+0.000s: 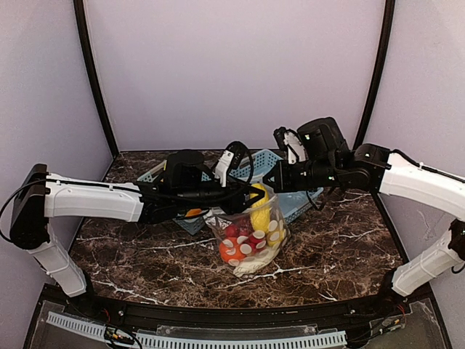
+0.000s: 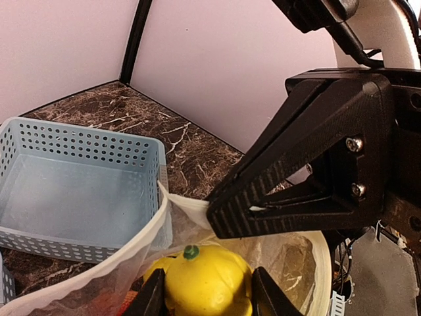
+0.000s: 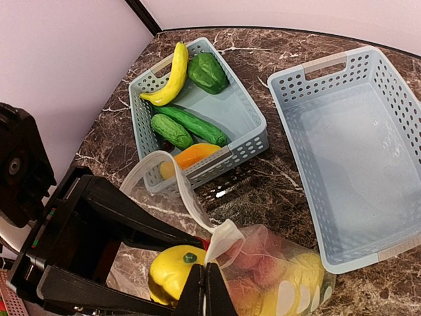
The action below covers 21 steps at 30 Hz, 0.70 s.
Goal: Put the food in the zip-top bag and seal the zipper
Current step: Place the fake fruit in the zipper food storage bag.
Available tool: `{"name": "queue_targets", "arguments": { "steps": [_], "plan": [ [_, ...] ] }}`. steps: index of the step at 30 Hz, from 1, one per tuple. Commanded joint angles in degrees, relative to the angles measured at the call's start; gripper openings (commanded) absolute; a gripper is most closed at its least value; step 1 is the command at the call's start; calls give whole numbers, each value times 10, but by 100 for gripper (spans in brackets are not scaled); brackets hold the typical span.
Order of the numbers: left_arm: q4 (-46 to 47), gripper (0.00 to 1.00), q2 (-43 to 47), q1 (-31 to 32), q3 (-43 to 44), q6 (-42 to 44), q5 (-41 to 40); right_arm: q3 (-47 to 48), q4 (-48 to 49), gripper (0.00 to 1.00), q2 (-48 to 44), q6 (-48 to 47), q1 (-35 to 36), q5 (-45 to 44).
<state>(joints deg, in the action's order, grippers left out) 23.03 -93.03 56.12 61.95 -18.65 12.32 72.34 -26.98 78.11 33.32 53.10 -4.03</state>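
Note:
The zip-top bag (image 1: 253,236), clear with white dots, stands open on the marble table with red, orange and yellow food inside. My left gripper (image 1: 251,195) is shut on a yellow toy fruit with a green stem (image 2: 205,280), held in the bag's mouth. My right gripper (image 3: 208,289) is shut on the bag's rim, holding it up. The zipper strip (image 3: 176,178) loops open from that pinch. In the left wrist view the right gripper's black fingers (image 2: 289,178) clamp the white rim (image 2: 187,207) just above the fruit.
Behind the bag a light-blue basket (image 3: 245,146) holds a banana (image 3: 172,72), a green pepper (image 3: 208,71), cucumbers (image 3: 191,124) and an orange piece (image 3: 192,157). A second light-blue basket (image 3: 325,64) to its right holds nothing. Purple walls close the back and sides.

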Motion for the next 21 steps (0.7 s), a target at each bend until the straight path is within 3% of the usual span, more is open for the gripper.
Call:
{"name": "queue_targets", "arguments": {
  "steps": [1, 10, 21],
  "plan": [
    [-30, 39, 2, 2, 15, 10, -1, -4, 32, 0, -20, 3, -3, -3],
    [-53, 60, 18, 3, 18, 25, -10, -4, 32, 0, -19, 5, -3, -2],
    [-54, 63, 46, 2, 19, 32, -21, -3, 32, 0, -18, 5, -3, -4]
  ]
}}
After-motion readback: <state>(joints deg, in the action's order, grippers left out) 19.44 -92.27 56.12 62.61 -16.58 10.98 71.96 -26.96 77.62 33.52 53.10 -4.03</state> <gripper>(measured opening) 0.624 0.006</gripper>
